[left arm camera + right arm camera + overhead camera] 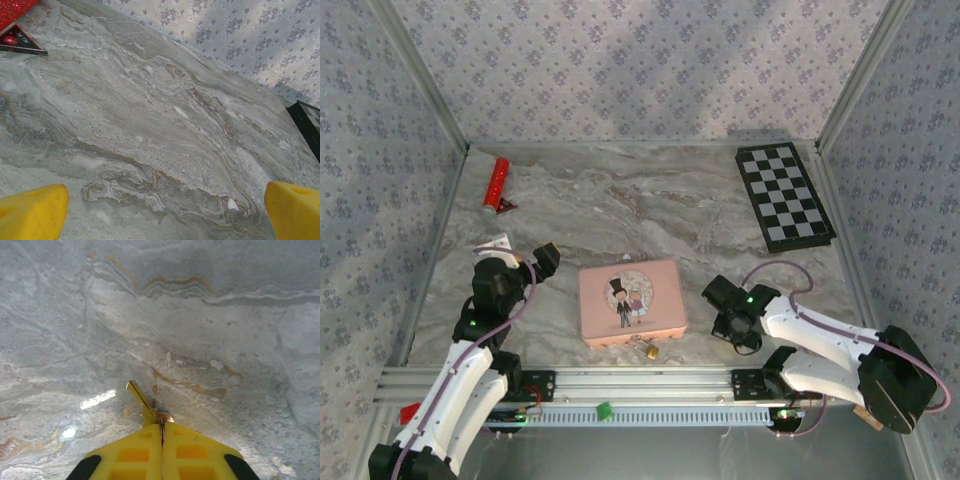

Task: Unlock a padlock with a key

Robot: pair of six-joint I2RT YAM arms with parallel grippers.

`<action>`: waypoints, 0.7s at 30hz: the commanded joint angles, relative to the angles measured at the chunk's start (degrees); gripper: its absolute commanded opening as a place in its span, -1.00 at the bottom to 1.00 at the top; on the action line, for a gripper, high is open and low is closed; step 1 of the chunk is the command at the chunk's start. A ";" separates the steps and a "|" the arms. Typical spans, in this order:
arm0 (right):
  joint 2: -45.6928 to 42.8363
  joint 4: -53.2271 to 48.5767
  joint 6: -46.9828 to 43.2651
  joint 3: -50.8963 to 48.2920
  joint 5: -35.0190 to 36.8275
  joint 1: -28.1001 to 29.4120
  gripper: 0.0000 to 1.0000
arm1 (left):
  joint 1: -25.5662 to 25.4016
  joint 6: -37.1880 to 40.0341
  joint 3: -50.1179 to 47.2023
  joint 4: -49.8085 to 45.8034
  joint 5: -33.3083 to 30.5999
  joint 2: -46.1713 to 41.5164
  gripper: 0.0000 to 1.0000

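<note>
A small brass padlock (pixel 648 349) lies on the marble table against the near edge of the pink picture tin (pixel 631 300). To the tin's right, my right gripper (pixel 732 318) points down at the table. In the right wrist view its yellow jaws (pixel 161 426) are shut on the head of a thin gold-toned key (pixel 141 401), and the blade sticks out up and to the left, just over the marble. My left gripper (pixel 545 258) hovers left of the tin. Its yellow fingers (pixel 31 212) stand wide apart over bare marble, so the left gripper (pixel 162 215) is open and holds nothing.
A red bar (pixel 498 183) and a small dark triangular card (pixel 20 42) lie at the far left. A black-and-white checkerboard (pixel 785 195) sits at the far right. Patterned walls enclose three sides, and an aluminium rail (pixel 620 380) runs along the near edge.
</note>
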 commanded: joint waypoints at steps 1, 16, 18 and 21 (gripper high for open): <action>0.67 -5.95 -3.37 4.51 3.17 0.29 -0.96 | -0.49 -0.46 -0.01 1.95 -0.06 0.27 1.00; -5.63 18.01 -42.07 22.84 8.01 6.59 -1.00 | -11.78 -3.49 18.51 -0.49 10.06 16.07 1.00; -5.97 27.96 -46.62 20.49 5.81 6.88 -1.00 | -14.54 -3.82 20.58 0.28 10.58 18.16 1.00; -5.78 42.46 -52.63 16.27 0.68 6.46 -1.00 | -16.66 -4.76 21.96 2.39 11.17 20.11 0.98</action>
